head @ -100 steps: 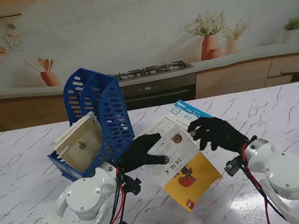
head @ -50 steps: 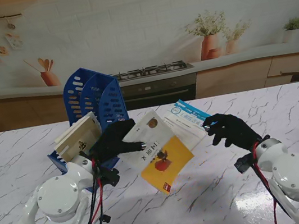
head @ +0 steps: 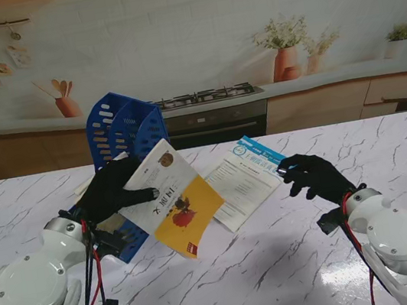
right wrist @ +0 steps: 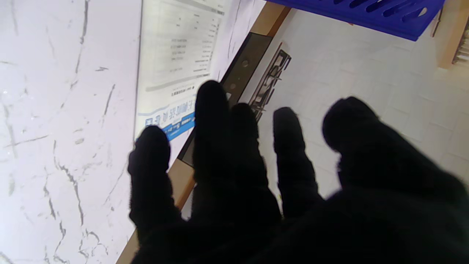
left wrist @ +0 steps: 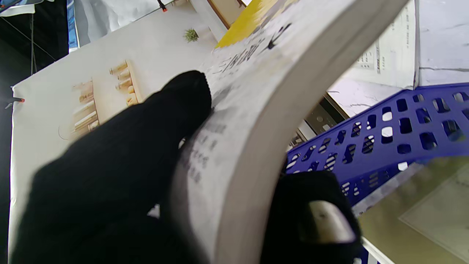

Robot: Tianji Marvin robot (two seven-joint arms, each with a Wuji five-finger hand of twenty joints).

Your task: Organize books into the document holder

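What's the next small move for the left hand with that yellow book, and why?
Probably ease the yellow book a little farther left and tip it upright over the blue document holder. The left hand grips it tilted, lifted off the table, right beside the holder, where a tan book already sits. The right hand is open, apart from it, near the white booklet.

The bench (head: 388,146) is white marble with grey veins. Behind it, toward twelve o'clock, a gas hob (head: 206,96) sits over a dark oven (head: 217,125). At about one o'clock two terracotta pots of flowers (head: 284,51) stand on the counter, and a small green plant (head: 400,34) stands toward two o'clock. At eleven o'clock an orange jar of wooden utensils (head: 65,98) stands by the white tiled wall (head: 169,34).
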